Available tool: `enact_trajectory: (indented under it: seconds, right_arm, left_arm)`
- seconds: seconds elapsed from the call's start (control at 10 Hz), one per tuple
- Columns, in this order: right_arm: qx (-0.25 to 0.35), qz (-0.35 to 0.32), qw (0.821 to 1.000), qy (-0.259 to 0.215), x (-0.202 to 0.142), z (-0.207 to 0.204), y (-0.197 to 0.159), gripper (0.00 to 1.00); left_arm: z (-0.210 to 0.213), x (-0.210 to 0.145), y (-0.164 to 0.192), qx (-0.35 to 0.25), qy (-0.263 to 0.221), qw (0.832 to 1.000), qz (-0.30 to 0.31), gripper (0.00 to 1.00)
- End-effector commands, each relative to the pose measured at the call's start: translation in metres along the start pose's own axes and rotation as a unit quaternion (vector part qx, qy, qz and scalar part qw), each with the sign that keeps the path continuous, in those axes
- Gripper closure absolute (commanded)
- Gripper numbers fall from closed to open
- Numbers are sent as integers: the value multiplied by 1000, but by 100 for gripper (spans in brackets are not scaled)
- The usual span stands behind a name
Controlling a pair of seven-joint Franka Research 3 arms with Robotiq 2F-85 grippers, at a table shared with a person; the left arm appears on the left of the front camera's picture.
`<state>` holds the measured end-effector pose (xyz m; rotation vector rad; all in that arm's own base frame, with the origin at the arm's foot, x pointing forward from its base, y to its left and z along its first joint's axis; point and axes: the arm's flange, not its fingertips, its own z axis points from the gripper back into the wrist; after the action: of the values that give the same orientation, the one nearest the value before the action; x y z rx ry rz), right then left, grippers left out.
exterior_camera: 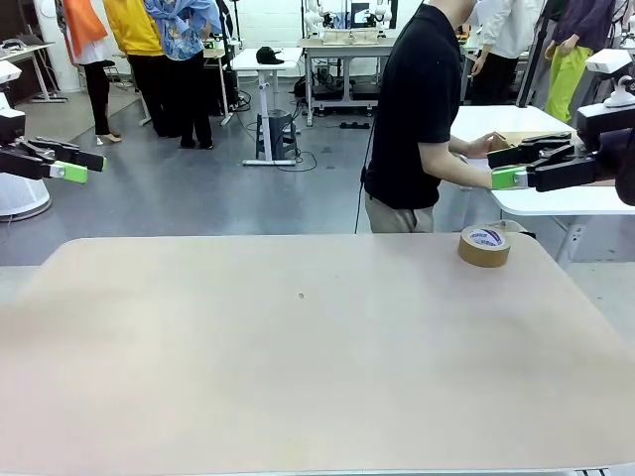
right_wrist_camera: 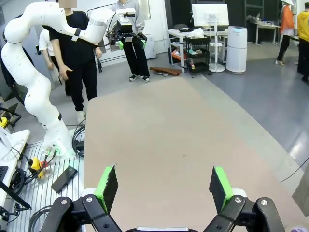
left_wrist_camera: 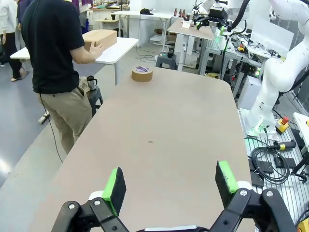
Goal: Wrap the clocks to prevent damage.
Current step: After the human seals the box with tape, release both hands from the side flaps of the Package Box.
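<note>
Front view, tape roll [exterior_camera: 484,246] lying flat, hole upward

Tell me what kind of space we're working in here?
Most likely a robotics lab or data-collection hall: another white robot arm stands at a far workbench, cables and a red emergency-stop button lie beside the beige table, and a white air purifier stands behind.

My left gripper [left_wrist_camera: 169,186] is black, with jointed metal links and silver screws at the pivots, each finger tipped by a flat bright-green pad [left_wrist_camera: 116,183]. My right gripper [right_wrist_camera: 164,188] is built the same: black linkages, round bolts, green rectangular pads [right_wrist_camera: 218,186]. My left arm [right_wrist_camera: 34,82] is glossy white, made of rounded tubular segments with a black band near the wrist.
</note>
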<state>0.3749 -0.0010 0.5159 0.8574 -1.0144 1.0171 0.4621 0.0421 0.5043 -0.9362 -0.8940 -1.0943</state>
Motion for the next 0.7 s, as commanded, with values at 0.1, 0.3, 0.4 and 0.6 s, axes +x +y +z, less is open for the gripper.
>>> enact_trajectory:
  seconds: [0.1, 0.3, 0.4, 0.6]
  right_arm:
    - [0, 3, 1000, -19, 2, -1, -1, 0]
    - [0, 3, 1000, -19, 2, -1, -1, 0]
    - [0, 3, 1000, -19, 2, -1, -1, 0]
    - [0, 3, 1000, -19, 2, -1, -1, 0]
  left_arm:
    - [2, 2, -2, 0, -4, 1000, -5, 2]
    - [2, 2, -2, 0, -4, 1000, -5, 2]
    - [2, 2, -2, 0, -4, 1000, -5, 2]
    - [2, 2, -2, 0, -4, 1000, -5, 2]
